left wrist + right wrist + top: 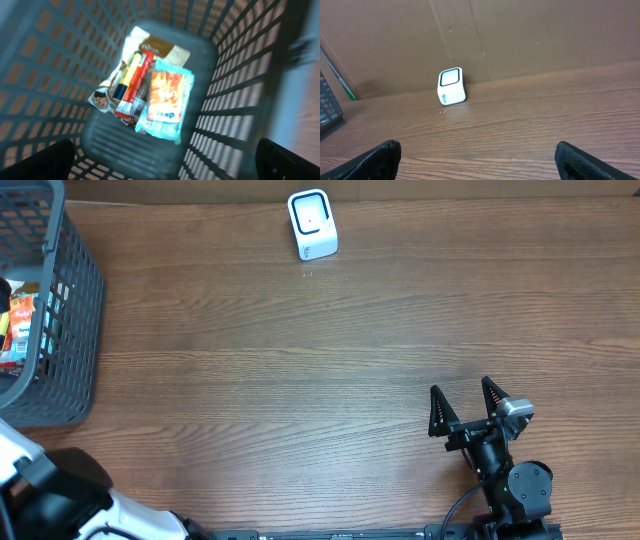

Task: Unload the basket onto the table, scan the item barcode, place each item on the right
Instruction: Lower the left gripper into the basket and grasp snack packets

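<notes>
Left wrist view: packets [162, 102] in basket [240, 75], left hand [162, 167] wide above.

Table [300, 380]: brown wood grain, evenly lit, running left to right.
Far wall [530, 35]: plain brown board with vertical seams.

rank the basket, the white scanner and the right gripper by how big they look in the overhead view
1. grey mesh basket, though cut off at the frame edge
2. right gripper
3. white barcode scanner
The gripper may sit nearer the camera, so 2 versus 3 is unsure.
</notes>
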Controlling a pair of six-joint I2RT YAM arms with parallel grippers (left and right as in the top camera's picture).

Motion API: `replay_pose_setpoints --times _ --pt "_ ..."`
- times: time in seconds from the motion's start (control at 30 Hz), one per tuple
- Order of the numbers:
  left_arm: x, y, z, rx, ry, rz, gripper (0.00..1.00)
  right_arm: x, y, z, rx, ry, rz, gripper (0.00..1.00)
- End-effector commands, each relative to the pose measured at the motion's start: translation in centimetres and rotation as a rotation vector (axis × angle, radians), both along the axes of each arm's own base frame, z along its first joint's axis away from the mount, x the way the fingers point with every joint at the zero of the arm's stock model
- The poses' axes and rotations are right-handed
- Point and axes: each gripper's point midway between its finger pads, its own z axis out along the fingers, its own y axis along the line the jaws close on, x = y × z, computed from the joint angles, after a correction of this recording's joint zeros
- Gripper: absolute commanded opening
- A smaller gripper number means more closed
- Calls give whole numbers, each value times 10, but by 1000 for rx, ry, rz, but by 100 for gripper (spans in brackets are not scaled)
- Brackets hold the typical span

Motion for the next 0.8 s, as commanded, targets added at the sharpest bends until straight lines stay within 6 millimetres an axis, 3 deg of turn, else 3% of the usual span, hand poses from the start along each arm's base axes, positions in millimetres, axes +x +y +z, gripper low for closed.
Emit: replay_pose_setpoints --times 0.0,0.2,0.53,0.77 --pt "11 11 -19 -14 8 -94 100 0 -2 -2 7 -1 -10 100" --pt "25 26 -66 -65 63 -145 100 0 -2 -2 7 -1 -10 100" --pt "51 18 -150 -224 133 -247 100 0 -2 -2 7 -1 -10 100" --pt "63 8 -183 -257 176 -292 100 0 -2 -2 7 -1 -10 100"
